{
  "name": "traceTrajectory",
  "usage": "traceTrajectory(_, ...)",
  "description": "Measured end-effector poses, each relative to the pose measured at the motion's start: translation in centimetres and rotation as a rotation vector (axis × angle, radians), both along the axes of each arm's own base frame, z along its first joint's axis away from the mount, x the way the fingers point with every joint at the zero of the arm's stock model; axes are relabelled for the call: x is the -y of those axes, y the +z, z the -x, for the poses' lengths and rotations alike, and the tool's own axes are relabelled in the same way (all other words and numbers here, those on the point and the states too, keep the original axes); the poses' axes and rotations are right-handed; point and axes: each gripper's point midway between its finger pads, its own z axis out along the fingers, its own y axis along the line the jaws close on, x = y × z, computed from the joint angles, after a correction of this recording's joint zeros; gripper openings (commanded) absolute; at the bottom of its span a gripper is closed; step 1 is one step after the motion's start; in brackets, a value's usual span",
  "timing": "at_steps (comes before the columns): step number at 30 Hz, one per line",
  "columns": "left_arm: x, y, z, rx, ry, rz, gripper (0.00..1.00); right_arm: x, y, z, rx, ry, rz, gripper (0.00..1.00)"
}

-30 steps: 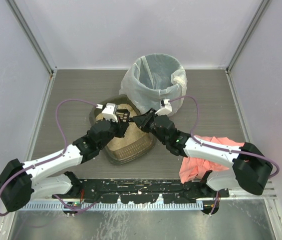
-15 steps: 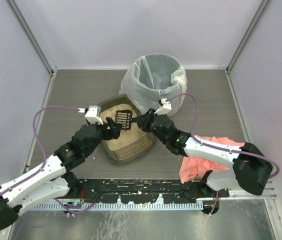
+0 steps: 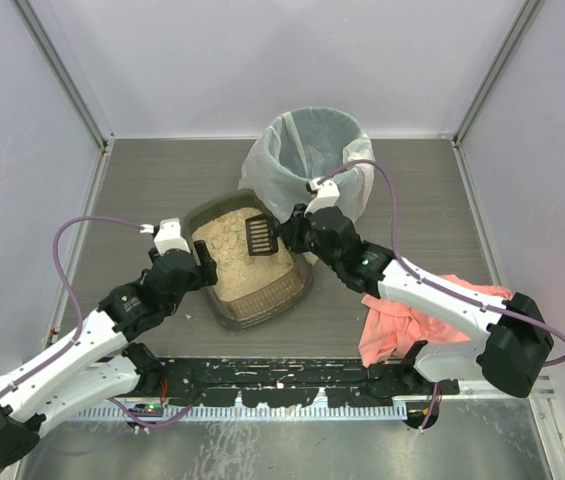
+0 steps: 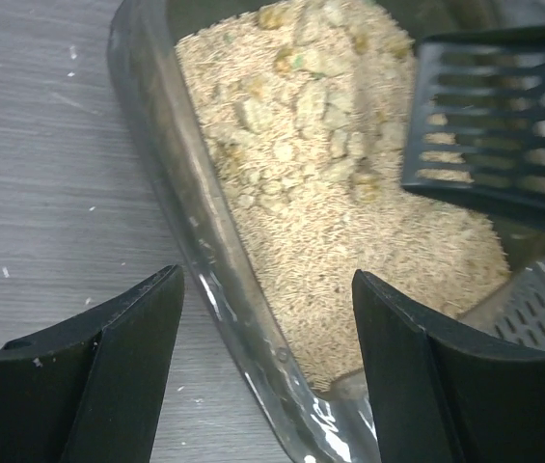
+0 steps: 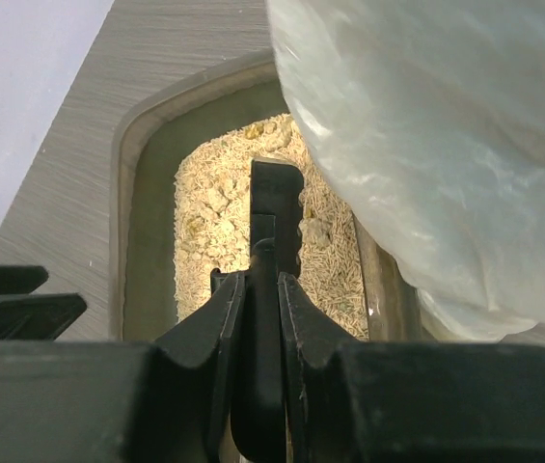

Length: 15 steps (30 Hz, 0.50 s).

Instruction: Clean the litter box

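Observation:
The litter box is a shallow dark tray holding tan granules with pale clumps at its far end. My right gripper is shut on the handle of a black slotted scoop, which hangs over the far part of the litter. In the right wrist view the scoop runs straight out from the gripper. My left gripper stands open at the box's left side. From its wrist camera, the rim passes between the fingers, with nothing gripped, and the scoop shows upper right.
A round bin lined with a white bag stands just behind the box, close to the right wrist. A pink cloth lies at the near right under the right arm. Walls enclose the grey table.
My left gripper opened, let go of the scoop and drew back left to the box's rim. My right gripper carried the scoop a little to the right.

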Motion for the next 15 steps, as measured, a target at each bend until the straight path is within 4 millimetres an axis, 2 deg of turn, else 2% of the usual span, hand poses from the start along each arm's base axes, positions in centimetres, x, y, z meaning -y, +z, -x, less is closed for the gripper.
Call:
traceTrajectory(4,-1.2,-1.8,-0.7,-0.065,0.053,-0.049,0.72,-0.8,2.7,-0.6,0.031,0.055,0.084,0.01)
traceTrajectory(6,-1.6,-2.7,-1.1,-0.102,0.073,-0.056,0.7,-1.3,3.2,-0.8,0.033,0.082,0.128,0.01)
traceTrajectory(10,-2.0,-4.3,-2.0,-0.165,0.099,-0.042,0.63,-1.4,1.7,-1.0,0.002,0.115,0.228,0.01)
traceTrajectory(15,-1.3,-5.4,-3.3,-0.209,0.088,-0.022,0.54,-0.3,-0.7,-0.6,-0.046,0.127,0.335,0.01)
